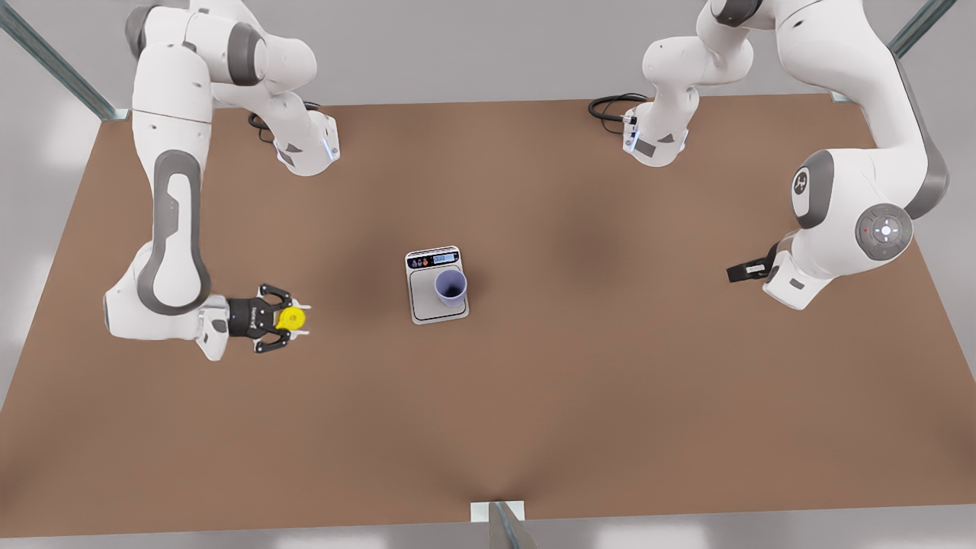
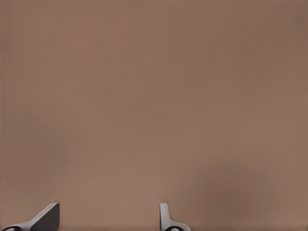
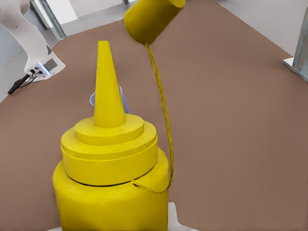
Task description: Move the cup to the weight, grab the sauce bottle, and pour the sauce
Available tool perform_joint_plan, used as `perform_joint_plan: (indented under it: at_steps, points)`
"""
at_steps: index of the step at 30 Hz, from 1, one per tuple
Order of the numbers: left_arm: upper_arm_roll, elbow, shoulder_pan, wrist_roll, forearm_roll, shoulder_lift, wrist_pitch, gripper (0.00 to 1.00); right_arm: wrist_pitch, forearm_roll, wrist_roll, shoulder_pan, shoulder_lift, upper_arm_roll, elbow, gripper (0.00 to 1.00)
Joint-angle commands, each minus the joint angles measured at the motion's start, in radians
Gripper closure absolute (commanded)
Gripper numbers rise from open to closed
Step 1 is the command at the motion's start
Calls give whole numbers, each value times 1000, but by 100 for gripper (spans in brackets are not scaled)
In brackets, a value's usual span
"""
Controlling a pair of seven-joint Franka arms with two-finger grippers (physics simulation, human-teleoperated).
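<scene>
right hand [image 1: 293, 319] gripping sauce bottle [image 3: 113, 178], base hidden

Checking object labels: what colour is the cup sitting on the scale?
Lavender-purple, plain; the cup on the scale shows best in the front view.

The front view looks steeply down on the whole brown surface [image 1: 534, 396], with the weight [image 1: 435, 284] near its middle. The left wrist view faces bare surface [image 2: 154, 96] from close above. The right wrist view sits right behind the sauce bottle [image 3: 113, 173], looking across the surface toward the weight's side, sharing that bottle [image 1: 290, 318] with the front view.
</scene>
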Motion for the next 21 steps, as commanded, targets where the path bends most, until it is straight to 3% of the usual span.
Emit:
perform_joint_plan:
  at_steps: [1,21]
  points:
    - [0,0,0,0,0,0,0,0,-12,15,-19,-4,7,0,0,43]
    - [0,0,0,0,2,-3,0,0,-54,200,-316,-224,153,164,3,43]
